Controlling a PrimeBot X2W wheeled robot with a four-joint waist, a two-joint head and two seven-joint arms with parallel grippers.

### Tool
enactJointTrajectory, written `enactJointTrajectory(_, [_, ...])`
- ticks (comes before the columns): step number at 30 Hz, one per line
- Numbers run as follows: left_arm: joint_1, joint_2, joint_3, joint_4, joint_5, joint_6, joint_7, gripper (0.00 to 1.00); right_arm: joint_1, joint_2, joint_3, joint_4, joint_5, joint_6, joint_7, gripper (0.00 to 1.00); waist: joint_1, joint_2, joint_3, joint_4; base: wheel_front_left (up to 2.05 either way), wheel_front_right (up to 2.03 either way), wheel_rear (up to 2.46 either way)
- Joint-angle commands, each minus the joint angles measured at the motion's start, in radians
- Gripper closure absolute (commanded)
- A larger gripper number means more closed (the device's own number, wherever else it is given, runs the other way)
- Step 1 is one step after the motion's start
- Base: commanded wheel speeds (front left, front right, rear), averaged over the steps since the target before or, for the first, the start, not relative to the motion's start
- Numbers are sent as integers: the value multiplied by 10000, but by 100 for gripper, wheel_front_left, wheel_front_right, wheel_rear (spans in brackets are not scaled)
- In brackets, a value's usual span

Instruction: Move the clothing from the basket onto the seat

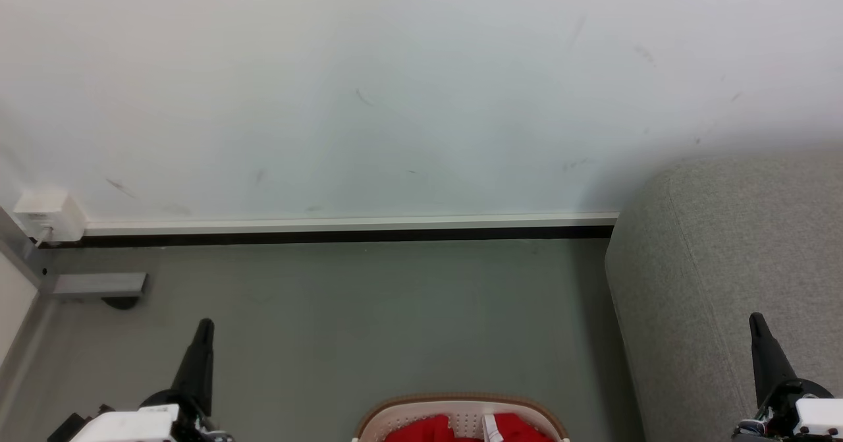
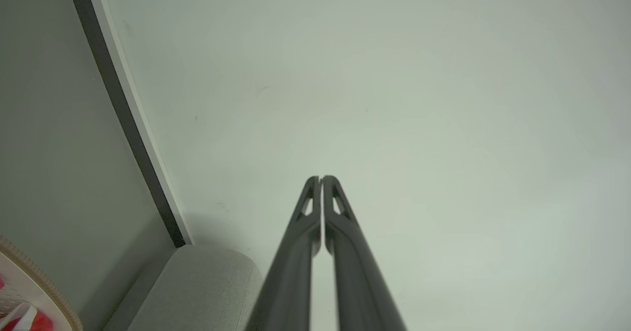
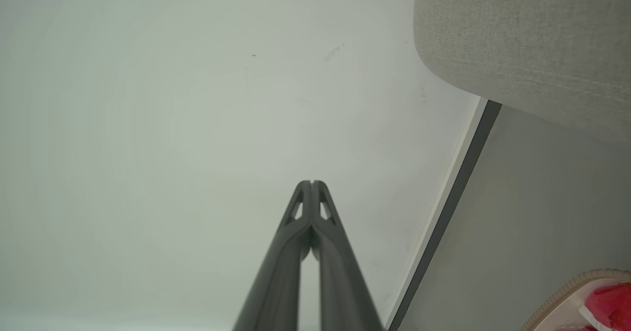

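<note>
The cream basket (image 1: pixel 461 408) with a brown rim stands on the floor at the bottom centre of the head view, red clothing (image 1: pixel 428 431) with a white strip inside it. The grey seat (image 1: pixel 724 264) rises at the right. My left gripper (image 1: pixel 205 325) is at the lower left, shut and empty, well left of the basket. My right gripper (image 1: pixel 756 318) is at the lower right, shut and empty, in front of the seat. In the left wrist view the left gripper (image 2: pixel 321 178) points at the wall; the right gripper (image 3: pixel 311 183) does the same in its own view.
A pale wall with a white and black skirting board (image 1: pixel 349 228) runs across ahead. A white socket box (image 1: pixel 47 215) and a grey metal foot (image 1: pixel 99 285) sit at the far left. Grey floor (image 1: pixel 369 323) lies between basket and wall.
</note>
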Motion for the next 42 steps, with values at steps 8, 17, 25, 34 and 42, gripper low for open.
enactJointTrajectory(8, [-72,37,14,-37,-147,-48,32,100,121,2,-23,-45,-41,-19,16,100,0,-1,0,0,0,0,0])
enactJointTrajectory(17, [-72,37,14,-37,-147,-48,32,100,121,2,-23,-45,-41,-19,15,100,0,-1,0,0,0,0,0])
enactJointTrajectory(25, [0,0,1,-2,0,0,-5,0,-1,0,4,-3,0,0,0,0,0,-1,0,0,0,0,0])
enactJointTrajectory(34, [162,-46,-100,69,49,27,-327,0,108,52,334,-36,-89,1,-246,0,0,-1,9,12,0,0,0])
enactJointTrajectory(42, [133,-36,-156,-312,509,19,-712,0,18,-64,814,-333,-416,0,-679,0,0,-1,20,14,0,0,0])
